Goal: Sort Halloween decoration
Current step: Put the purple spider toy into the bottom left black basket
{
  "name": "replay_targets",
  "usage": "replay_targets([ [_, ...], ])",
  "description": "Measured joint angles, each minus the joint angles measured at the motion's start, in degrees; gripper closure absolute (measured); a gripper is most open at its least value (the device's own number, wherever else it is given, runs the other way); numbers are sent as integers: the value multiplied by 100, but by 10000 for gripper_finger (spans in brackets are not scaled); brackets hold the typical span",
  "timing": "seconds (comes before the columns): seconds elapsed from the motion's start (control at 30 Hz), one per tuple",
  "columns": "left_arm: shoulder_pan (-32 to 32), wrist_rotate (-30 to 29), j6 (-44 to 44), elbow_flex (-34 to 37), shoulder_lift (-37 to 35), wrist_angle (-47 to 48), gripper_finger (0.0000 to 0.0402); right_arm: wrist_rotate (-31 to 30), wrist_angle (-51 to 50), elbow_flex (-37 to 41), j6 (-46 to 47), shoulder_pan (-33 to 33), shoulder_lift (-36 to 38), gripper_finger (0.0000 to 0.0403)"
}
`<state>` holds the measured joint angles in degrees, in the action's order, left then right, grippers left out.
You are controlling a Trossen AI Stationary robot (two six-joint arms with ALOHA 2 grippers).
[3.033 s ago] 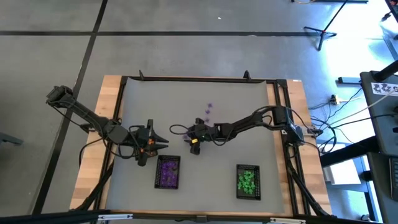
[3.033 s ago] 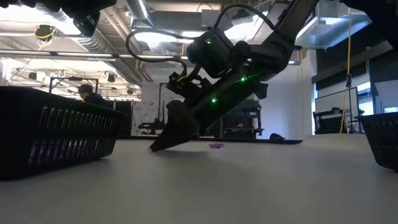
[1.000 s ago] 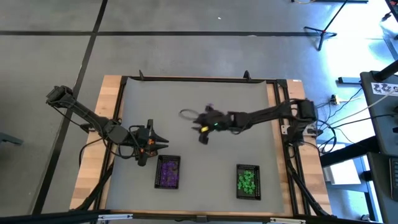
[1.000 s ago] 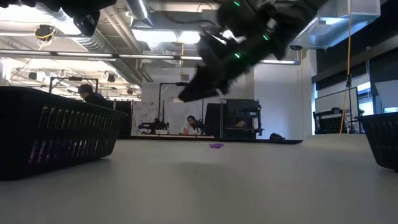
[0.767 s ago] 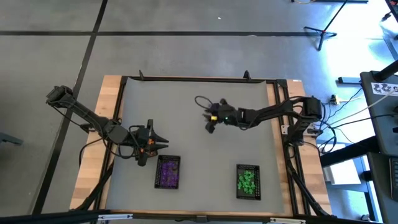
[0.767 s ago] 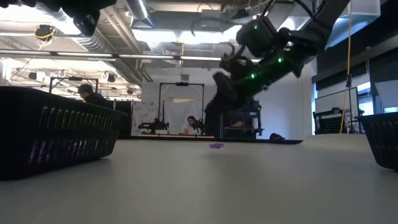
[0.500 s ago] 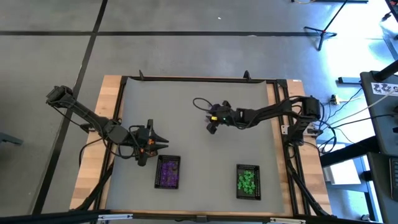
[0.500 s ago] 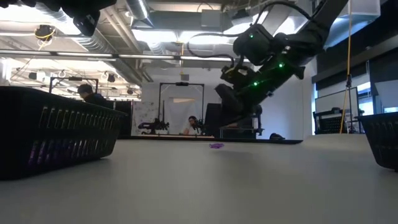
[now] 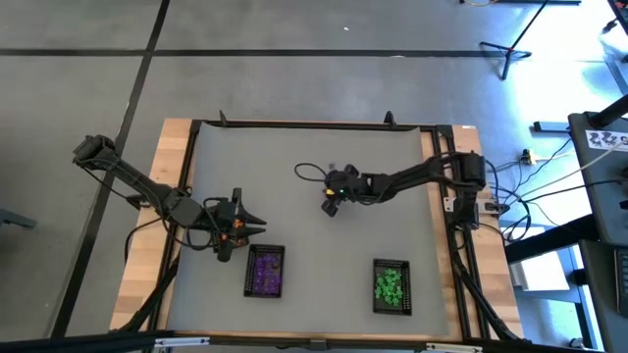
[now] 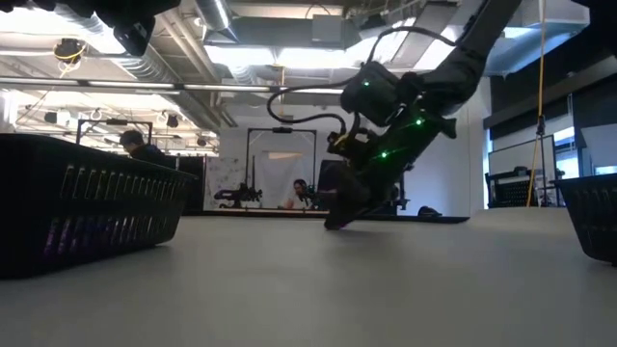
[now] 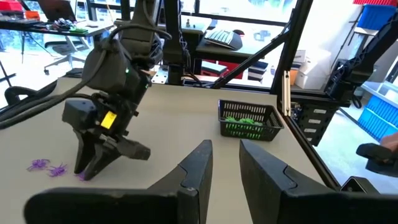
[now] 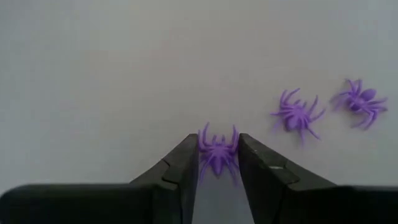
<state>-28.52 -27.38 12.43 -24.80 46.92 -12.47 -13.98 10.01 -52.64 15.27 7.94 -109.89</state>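
Three small purple plastic spiders lie on the grey table. One spider (image 12: 217, 154) lies between the fingertips of my right gripper (image 12: 217, 140), which slants down onto the table's middle (image 9: 330, 209) with a narrow gap. The other two (image 12: 297, 115) (image 12: 359, 99) lie beside it. My left gripper (image 9: 257, 225) waits above the table's left part by the purple tray; its fingers (image 11: 225, 152) stand slightly apart with nothing between them. My right gripper has one fingertip (image 12: 188, 152) on each side of the purple spider, at its legs (image 12: 203, 138). It comes slanting down from the table's right side. The spider lies flat on the table. Whether the fingertips touch the legs, I cannot tell.
A black mesh tray with purple trinkets (image 9: 265, 272) stands near the front edge left of centre, and one with green trinkets (image 9: 392, 286) to its right. A black frame (image 9: 294, 126) runs round the table.
My right gripper has moved from one spot at the tabletop to another near the table's middle, tipping more steeply downward and rolling a little. Its fingertips now stand around a purple spider, which has stayed in place. In the low view it now covers that spider.
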Motion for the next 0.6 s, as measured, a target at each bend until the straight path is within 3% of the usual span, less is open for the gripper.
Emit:
replay_targets([
  [0.23,1,0,0,0,-1,0,327,2,-394,-199,16,-4,-74,295],
  [0.47,-1,0,0,0,-2,0,327,162,-626,-346,-77,-11,-45,392],
  [0.6,0,0,0,0,-1,0,327,197,-669,-397,-90,-49,-45,391],
])
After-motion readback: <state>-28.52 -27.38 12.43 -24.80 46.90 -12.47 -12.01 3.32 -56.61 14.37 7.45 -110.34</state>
